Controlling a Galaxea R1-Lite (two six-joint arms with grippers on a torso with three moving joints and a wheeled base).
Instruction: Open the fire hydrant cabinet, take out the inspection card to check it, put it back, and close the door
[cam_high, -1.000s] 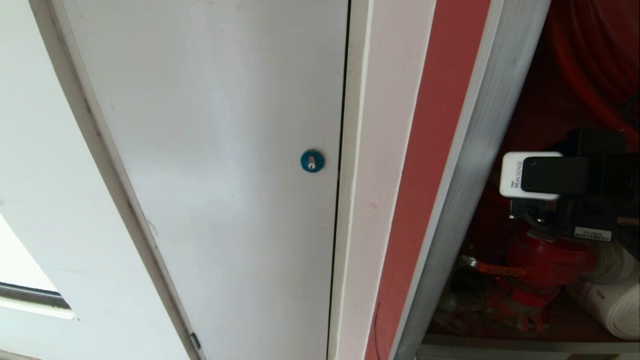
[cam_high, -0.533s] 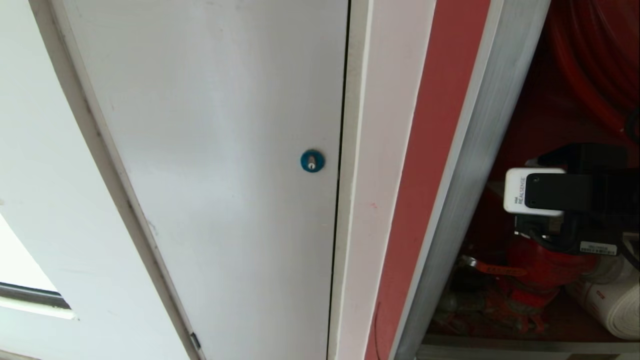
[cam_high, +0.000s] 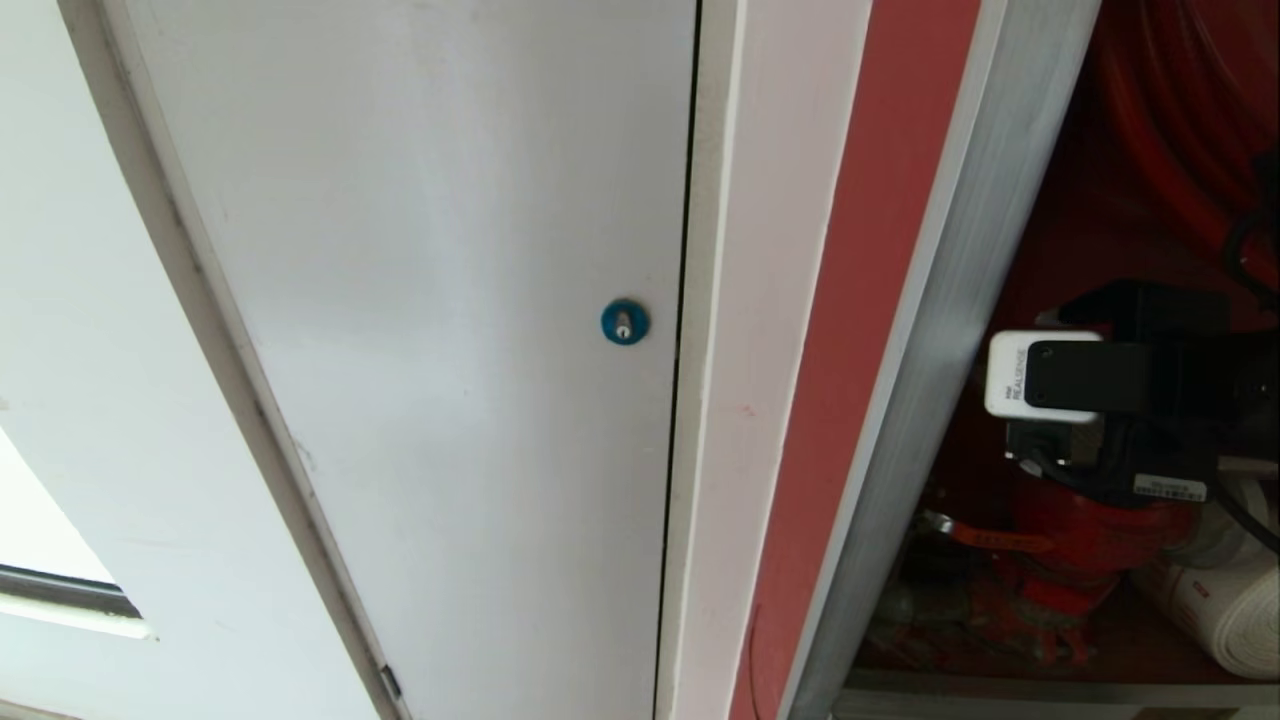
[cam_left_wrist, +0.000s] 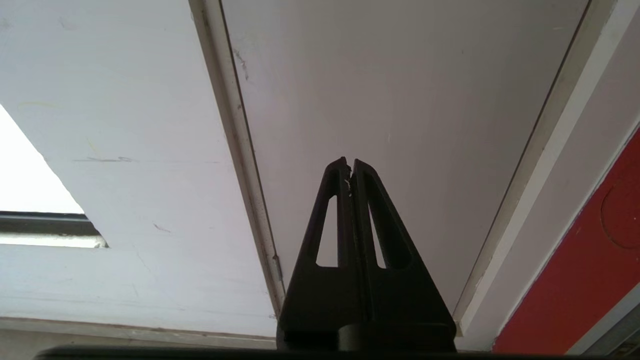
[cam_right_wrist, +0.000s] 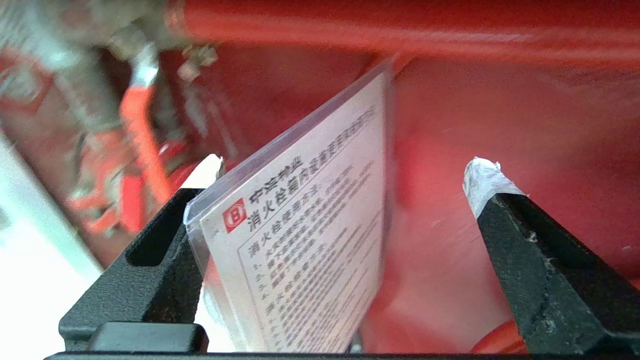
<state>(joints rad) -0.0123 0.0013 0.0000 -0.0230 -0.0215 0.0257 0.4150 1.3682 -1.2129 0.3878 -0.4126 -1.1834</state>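
Card being put back in the cabinet, right fingers spread.

Nearest, the right gripper (cam_right_wrist: 345, 210) stands wide open around the one card (cam_right_wrist: 300, 250), which leans on one finger (cam_right_wrist: 165, 250) inside the red cabinet (cam_high: 1060, 240), by the single hydrant valve (cam_high: 1090, 545) and one rolled hose (cam_high: 1225, 610). The return step looks nearly done; next, withdraw clear and close the door. The left gripper (cam_left_wrist: 350, 167), fingers pressed together, idles by the white door (cam_high: 430, 300).

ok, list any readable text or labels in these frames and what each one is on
"REALSENSE": white camera housing on the right wrist.
"消火栓": heading of the white sleeved inspection card, beside a red square "B" logo; its finer lines are blurred.
White sticker under that camera: too small.
White rolled hose print: unreadable.
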